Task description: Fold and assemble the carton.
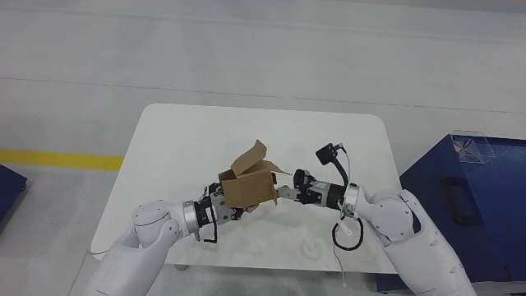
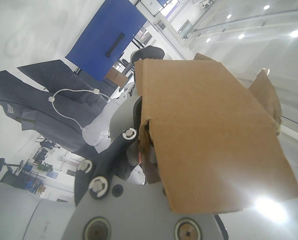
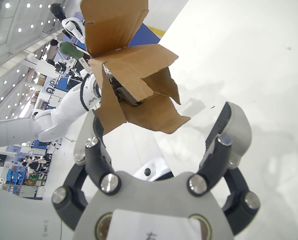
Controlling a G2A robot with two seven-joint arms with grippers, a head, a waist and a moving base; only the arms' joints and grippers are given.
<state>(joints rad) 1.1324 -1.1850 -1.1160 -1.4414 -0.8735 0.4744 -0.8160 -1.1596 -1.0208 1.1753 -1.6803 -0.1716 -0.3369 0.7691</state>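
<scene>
Closing of the loose flaps (image 3: 141, 76) is judged to be the step in hand. The brown cardboard carton (image 1: 246, 185) appears to be held just off the white round-cornered table (image 1: 205, 131), over its 6 o'clock half, with flaps splayed outward. The left gripper (image 1: 228, 205), at the carton's 8 o'clock, is clenched on one carton wall. The right gripper (image 3: 164, 122), at its 3 o'clock, is spread wide with nothing grasped. The nearest flap should be pushed inward along its crease while the wall is pinched firmly, so that the shell is not twisted. How deep the left fingers sit is masked by the panel. The far flaps are not tucked.
</scene>
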